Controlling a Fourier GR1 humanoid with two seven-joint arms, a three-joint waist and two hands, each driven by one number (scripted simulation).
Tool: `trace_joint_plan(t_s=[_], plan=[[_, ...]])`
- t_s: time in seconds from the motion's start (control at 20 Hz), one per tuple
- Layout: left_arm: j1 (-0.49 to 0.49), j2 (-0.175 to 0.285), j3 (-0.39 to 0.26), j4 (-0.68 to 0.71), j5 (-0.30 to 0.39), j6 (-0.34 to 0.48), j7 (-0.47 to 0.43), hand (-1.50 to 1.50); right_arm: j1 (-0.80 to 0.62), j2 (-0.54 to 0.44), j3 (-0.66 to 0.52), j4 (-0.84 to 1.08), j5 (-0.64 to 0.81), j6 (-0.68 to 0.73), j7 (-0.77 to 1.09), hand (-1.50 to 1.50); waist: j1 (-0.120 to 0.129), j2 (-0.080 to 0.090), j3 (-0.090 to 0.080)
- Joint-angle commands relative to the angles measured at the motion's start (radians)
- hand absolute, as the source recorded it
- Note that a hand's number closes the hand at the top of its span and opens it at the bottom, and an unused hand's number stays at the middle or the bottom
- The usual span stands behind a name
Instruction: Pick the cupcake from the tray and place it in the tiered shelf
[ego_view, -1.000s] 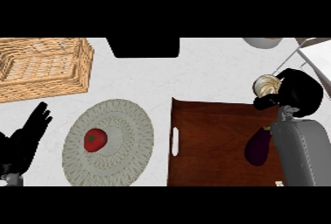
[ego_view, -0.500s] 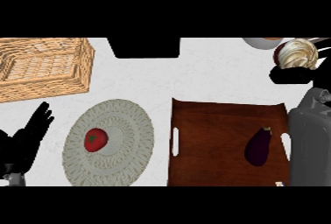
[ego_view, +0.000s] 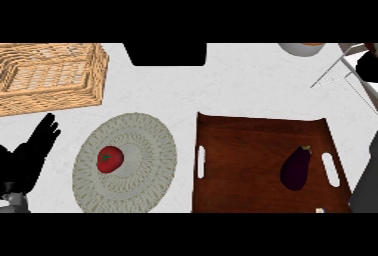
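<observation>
Head view: the cupcake is no longer in sight. A second ago it sat in the right robot hand (ego_view: 368, 66) just above the tray's (ego_view: 244, 150) upper right corner. Half a second ago it was in the frame's upper right corner. Now only a dark edge of that robot hand shows at the right border, beside the thin wire legs of the tiered shelf (ego_view: 330, 69). Whether it is holding the cupcake or has let go cannot be told, since the rest lies outside the frame. Its grey forearm (ego_view: 365, 185) has slid to the lower right edge.

The brown tray, centre right, holds a dark eggplant (ego_view: 297, 167) and, at its bottom edge, a small whitish thing. The pick therefore looks done and the carry to the shelf well along, with the placing itself judged to be in hand or just ahead.

Nothing else has shifted. The left robot hand (ego_view: 29, 155) rests wide at the lower left edge. Beside it a woven plate (ego_view: 140, 135) carries a tomato (ego_view: 110, 159). A wicker basket (ego_view: 44, 80) sits on the white tabletop (ego_view: 236, 85) at the upper left.
</observation>
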Motion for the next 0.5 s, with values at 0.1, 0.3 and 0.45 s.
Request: trace_joint_plan(t_s=[0.1,0.3,0.45], plan=[[-0.023,-0.001,0.006,0.017,-0.006,0.0,0.014,0.0,-0.16,-0.089,-0.027,0.025,0.086,0.206,0.124,1.5,0.0,0.0,-0.001],[-0.011,-0.026,-0.014,-0.018,-0.023,0.028,0.03,0.0,-0.181,-0.172,-0.103,0.132,0.122,0.267,0.051,1.5,0.0,0.0,0.0],[0.006,0.005,0.014,-0.003,-0.003,-0.012,0.008,0.0,-0.264,-0.219,-0.15,0.16,0.121,0.334,0.026,1.5,0.004,-0.002,0.0]])
